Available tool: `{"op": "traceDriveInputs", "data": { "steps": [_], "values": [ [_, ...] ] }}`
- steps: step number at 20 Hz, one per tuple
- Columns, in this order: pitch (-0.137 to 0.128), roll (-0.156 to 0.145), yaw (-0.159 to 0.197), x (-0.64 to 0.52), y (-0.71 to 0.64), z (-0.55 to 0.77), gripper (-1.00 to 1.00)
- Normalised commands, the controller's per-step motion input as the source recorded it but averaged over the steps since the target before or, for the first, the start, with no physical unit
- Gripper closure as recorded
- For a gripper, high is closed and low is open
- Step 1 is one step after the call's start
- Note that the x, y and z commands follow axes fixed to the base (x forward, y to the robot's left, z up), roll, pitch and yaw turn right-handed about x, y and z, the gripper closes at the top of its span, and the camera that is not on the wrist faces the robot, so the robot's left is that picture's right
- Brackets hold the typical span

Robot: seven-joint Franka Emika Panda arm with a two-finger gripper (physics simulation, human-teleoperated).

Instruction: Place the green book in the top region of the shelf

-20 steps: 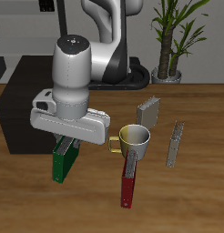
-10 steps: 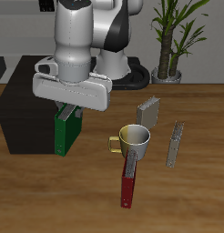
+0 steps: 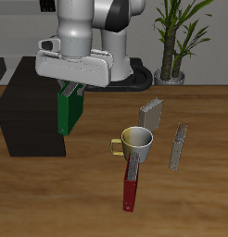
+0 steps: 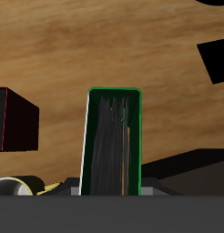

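Observation:
The green book (image 3: 69, 113) hangs upright from my gripper (image 3: 70, 90), lifted off the table beside the black shelf (image 3: 28, 106), its lower edge about level with the shelf's top. My gripper is shut on the book's upper edge. In the wrist view the green book (image 4: 112, 141) fills the middle, seen end-on with its page edges showing, and a corner of the black shelf (image 4: 216, 59) shows beyond it. The fingertips themselves show on either side of the book.
A yellow mug (image 3: 134, 142) stands mid-table with a dark red book (image 3: 131, 184) standing in front of it. Two grey books (image 3: 151, 117) (image 3: 178, 147) stand beside the mug. A potted plant (image 3: 171, 42) stands at the back.
My gripper has risen with the green book, from near the table up to the level of the shelf's top, and moved a little toward the back.

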Motion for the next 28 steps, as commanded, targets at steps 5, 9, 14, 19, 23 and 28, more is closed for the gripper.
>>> {"op": "traceDriveInputs", "data": {
  "steps": [5, 9, 14, 19, 23, 28],
  "values": [
    [-0.068, 0.013, 0.025, -0.70, 0.04, 0.23, 1.00],
    [-0.006, 0.060, 0.049, -0.39, -0.03, -0.04, 1.00],
    [-0.031, 0.042, 0.048, -0.46, 0.07, -0.02, 1.00],
    [-0.039, 0.058, 0.081, -0.53, 0.10, -0.01, 1.00],
    [-0.008, 0.035, 0.044, -0.42, 0.09, -0.05, 1.00],
    [-0.032, -0.041, 0.003, -0.31, 0.03, 0.05, 1.00]
  ]
}}
